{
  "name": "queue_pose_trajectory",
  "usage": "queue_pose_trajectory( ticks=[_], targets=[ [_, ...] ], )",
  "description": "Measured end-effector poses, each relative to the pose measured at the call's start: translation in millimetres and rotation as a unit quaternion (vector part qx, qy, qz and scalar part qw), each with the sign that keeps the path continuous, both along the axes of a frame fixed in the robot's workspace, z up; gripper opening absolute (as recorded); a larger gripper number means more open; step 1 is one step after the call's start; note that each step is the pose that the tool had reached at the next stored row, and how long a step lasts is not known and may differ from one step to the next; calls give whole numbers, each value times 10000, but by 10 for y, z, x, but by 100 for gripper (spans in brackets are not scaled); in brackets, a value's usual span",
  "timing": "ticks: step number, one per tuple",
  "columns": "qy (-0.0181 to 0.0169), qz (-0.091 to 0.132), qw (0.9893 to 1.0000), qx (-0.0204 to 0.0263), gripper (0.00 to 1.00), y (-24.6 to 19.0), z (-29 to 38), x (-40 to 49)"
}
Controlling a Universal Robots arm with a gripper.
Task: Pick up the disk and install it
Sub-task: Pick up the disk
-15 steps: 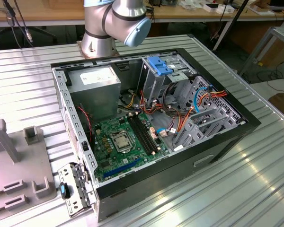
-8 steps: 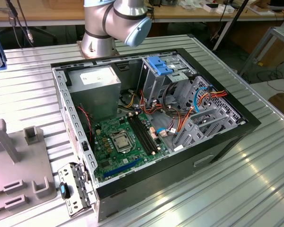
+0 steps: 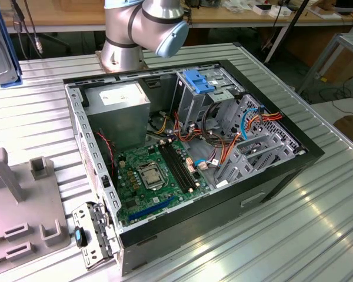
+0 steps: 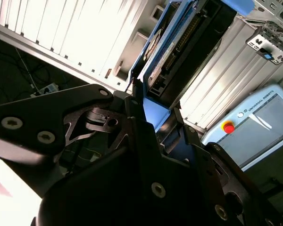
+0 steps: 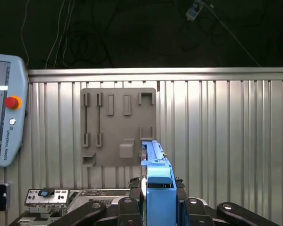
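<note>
Bench [image 3: 317,235] of ribbed silvery metal carries a black open-sided computer case [image 3: 223,214], lying flat with its insides showing. Well off the case toward the exterior view's left, at the frame's edge, hangs the disk [image 3: 0,56], a flat grey metal hard drive in a bright blue plastic carrier, held above the bench. The black tool [image 5: 159,188] is clenched on the disk's blue carrier, one finger on each flank, and the drive stands on edge in both wrist views. Below it, left of the case, lies a grey plastic fixture plate [image 3: 29,202] with slots and upright posts. A silvery perforated metal bracket [image 3: 91,235] with a small blue tab lies just beside the case's near left corner. Inside the case, from left to right, sit a grey power supply box [image 3: 117,111], a green motherboard [image 3: 144,188], a wide blue latch [image 3: 197,81] atop the drive cage, and orange and blue cables [image 3: 247,126]. Behind the case stands the arm's silver and pale blue base joint [image 3: 141,26].
</note>
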State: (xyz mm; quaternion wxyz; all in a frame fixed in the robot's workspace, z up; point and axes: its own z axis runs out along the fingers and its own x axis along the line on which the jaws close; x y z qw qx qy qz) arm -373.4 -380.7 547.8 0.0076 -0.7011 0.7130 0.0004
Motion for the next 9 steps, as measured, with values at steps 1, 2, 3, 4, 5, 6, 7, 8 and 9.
queue_pose_trajectory(
  ticks=[1, 2, 3, 4, 5, 6, 7, 8, 9],
  targets=[
    [0, 0, 10000, 0, 37, 0, 0, 17],
    [0, 0, 10000, 0, 37, 0, -1, 40],
    [0, 0, 10000, 0, 37, 0, -2, 57],
    [0, 0, 10000, 0, 37, 0, -2, 88],
    [0, 0, 10000, 0, 37, 0, -3, 110],
    [1, 0, 10000, 0, 37, 0, -4, 133],
    [0, 0, 10000, 0, 37, 0, -6, 166],
    [0, 0, 10000, 0, 37, 0, -6, 188],
    [0, 0, 10000, 0, 37, 0, -6, 210]
  ],
)
